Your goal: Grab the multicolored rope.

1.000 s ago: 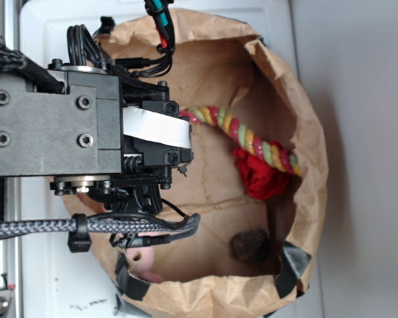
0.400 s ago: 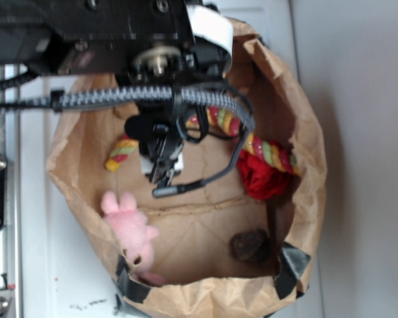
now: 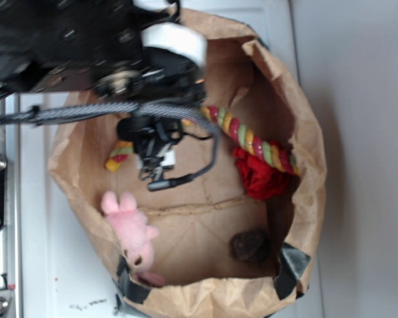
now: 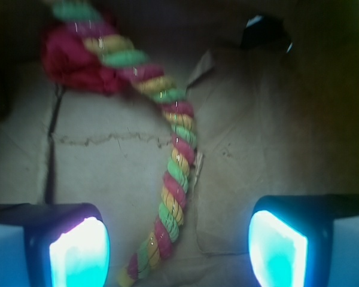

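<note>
The multicolored rope [image 3: 253,140], twisted from red, yellow and green strands, lies across the floor of the brown paper bag [image 3: 305,199]. Its left end [image 3: 119,154] shows past the arm. My gripper [image 3: 154,165] hangs inside the bag over the rope's left part. In the wrist view the rope [image 4: 175,179] runs from the top left down between my fingers. Its end lies nearer the left fingertip [image 4: 81,254] than the right one [image 4: 278,251]. The gripper [image 4: 178,254] is open and touches nothing.
A red fabric bundle [image 3: 260,175] sits under the rope's right end, also seen from the wrist [image 4: 78,63]. A pink plush bunny [image 3: 129,225] lies at the bag's lower left. A dark lump [image 3: 250,245] rests near the bottom. The bag's walls ring everything.
The arm has swung up and away from the bag's left side, uncovering the bunny and the rope's left end. The gripper has since shifted slightly left over the rope.
</note>
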You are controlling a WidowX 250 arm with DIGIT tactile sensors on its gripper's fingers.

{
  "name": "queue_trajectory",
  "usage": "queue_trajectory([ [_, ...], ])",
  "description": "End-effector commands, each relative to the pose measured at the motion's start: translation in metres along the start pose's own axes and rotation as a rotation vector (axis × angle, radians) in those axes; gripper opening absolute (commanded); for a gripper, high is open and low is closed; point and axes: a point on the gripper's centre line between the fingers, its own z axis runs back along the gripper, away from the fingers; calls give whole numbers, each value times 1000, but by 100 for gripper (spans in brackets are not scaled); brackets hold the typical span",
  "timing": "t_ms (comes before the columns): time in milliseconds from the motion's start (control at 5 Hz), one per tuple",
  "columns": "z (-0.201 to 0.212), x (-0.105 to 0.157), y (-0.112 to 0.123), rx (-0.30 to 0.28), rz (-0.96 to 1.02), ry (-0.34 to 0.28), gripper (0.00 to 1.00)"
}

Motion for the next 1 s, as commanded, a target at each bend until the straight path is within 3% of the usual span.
queue_trajectory([
  [0, -18, 21, -8, -25, -56, -2, 100],
  [400, -43, 36, -18, 7, -55, 18, 100],
  [800, -65, 44, -16, 38, -46, -23, 100],
])
